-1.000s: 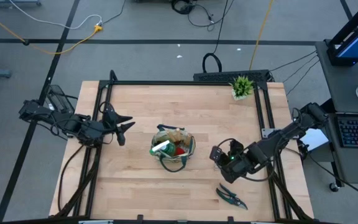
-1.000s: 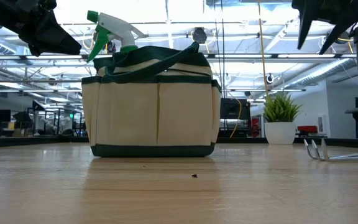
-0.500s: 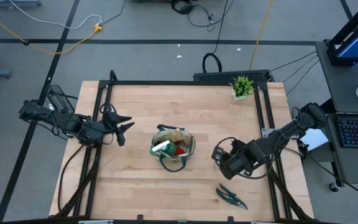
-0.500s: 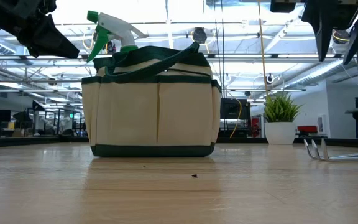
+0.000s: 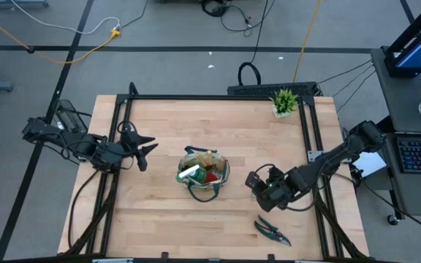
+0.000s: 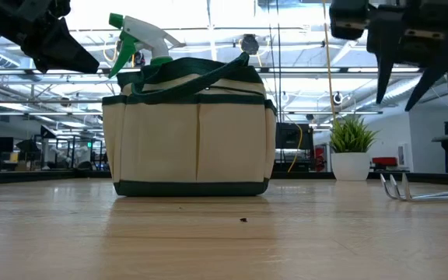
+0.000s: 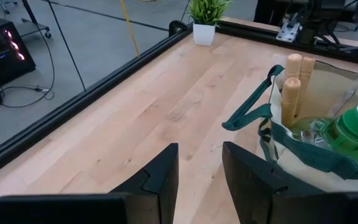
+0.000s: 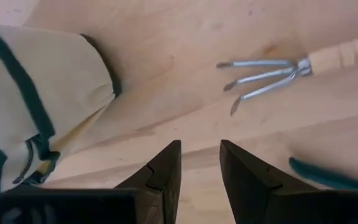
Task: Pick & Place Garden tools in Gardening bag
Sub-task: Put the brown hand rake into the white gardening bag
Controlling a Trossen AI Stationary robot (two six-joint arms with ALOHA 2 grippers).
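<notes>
In the high view, the pruning shears (image 5: 272, 231) lie lowest in the frame, flat on the table (image 5: 159, 219) near its lower right edge, clear of everything else. Just above them the right gripper (image 5: 256, 184) hangs over the wood, right of centre; its fingers stand slightly apart with nothing between them, as its own wrist view shows bare board in the gap. That wrist view also catches a small rake (image 8: 272, 73) lying on the table, its wooden handle cut off by the frame edge, and a dark green shape at the lower right corner too partial to name. In the overhead frame the rake cannot be made out; the arm appears to cover it.

At the centre of the frame sits the gardening bag (image 5: 203, 175), upright, already filled. A green-and-white spray bottle (image 5: 189, 172) pokes out, beside something red that is too small to identify. From the left wrist camera three wooden handles (image 7: 295, 81) rise from the bag; the tool heads are hidden inside.

To the left of the bag, well apart from it, the left gripper (image 5: 148, 150) waits over the table, fingers a little apart and empty.

At the upper right of the table stands a potted plant (image 5: 284, 101).
</notes>
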